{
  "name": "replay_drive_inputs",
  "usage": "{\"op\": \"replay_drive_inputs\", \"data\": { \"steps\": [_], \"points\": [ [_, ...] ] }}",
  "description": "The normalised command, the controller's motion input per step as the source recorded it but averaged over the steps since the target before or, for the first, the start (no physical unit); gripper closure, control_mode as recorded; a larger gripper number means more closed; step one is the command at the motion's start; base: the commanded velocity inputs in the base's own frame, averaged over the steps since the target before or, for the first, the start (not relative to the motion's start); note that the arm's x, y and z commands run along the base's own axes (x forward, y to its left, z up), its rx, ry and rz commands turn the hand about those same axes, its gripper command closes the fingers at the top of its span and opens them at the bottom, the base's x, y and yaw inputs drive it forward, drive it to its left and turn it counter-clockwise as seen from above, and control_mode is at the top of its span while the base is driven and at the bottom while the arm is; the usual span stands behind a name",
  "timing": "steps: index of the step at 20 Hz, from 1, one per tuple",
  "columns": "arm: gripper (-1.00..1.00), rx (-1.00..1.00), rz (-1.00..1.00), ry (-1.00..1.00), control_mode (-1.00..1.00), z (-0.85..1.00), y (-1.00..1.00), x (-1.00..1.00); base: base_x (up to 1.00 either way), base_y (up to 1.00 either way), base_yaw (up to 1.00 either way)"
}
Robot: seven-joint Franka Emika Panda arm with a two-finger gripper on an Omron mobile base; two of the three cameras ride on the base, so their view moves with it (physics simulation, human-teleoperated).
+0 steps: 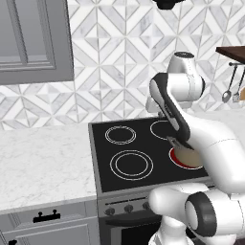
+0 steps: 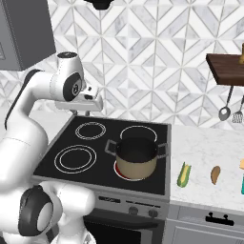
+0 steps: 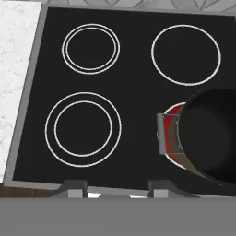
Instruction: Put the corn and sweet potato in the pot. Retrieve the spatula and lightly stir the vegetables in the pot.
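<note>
From the left base view I see just a small bit of the pot (image 1: 188, 156), because my own white arm (image 1: 210, 143) covers most of it. In the hand view the pot (image 3: 212, 138) runs off the right edge, so I see one grey handle (image 3: 162, 134) and not the other. The red burner (image 3: 174, 115) peeks out a little from under it. On the counter at the far right, a teal thing (image 2: 242, 183) is cut by the picture's edge, and I cannot tell what it is. The hanging ladles (image 2: 225, 112) are too small to see well.
</note>
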Motion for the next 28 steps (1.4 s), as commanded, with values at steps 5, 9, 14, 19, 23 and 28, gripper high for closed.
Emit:
{"op": "replay_drive_inputs", "data": {
  "steps": [5, 9, 14, 19, 23, 28],
  "points": [
    [-1.00, 0.00, 0.00, -0.01, -1.00, -0.12, -0.06, -0.52, 0.00, 0.00, 0.00],
    [-1.00, 0.00, 0.00, 0.21, -1.00, -0.54, -0.16, -0.80, 0.00, 0.00, 0.00],
    [-1.00, 0.00, 0.00, 0.24, -1.00, -0.03, -0.85, -0.71, 0.00, 0.00, 0.00],
    [-1.00, 0.02, 0.01, 0.07, -1.00, -0.16, -1.00, -0.25, 0.00, 0.00, 0.00],
    [-1.00, 0.05, 0.03, 0.14, -1.00, -0.34, -1.00, 0.00, 0.00, 0.00, 0.00],
    [-1.00, 0.07, 0.05, 0.12, -1.00, -0.42, -1.00, 0.08, 0.00, 0.00, 0.00]
  ]
}}
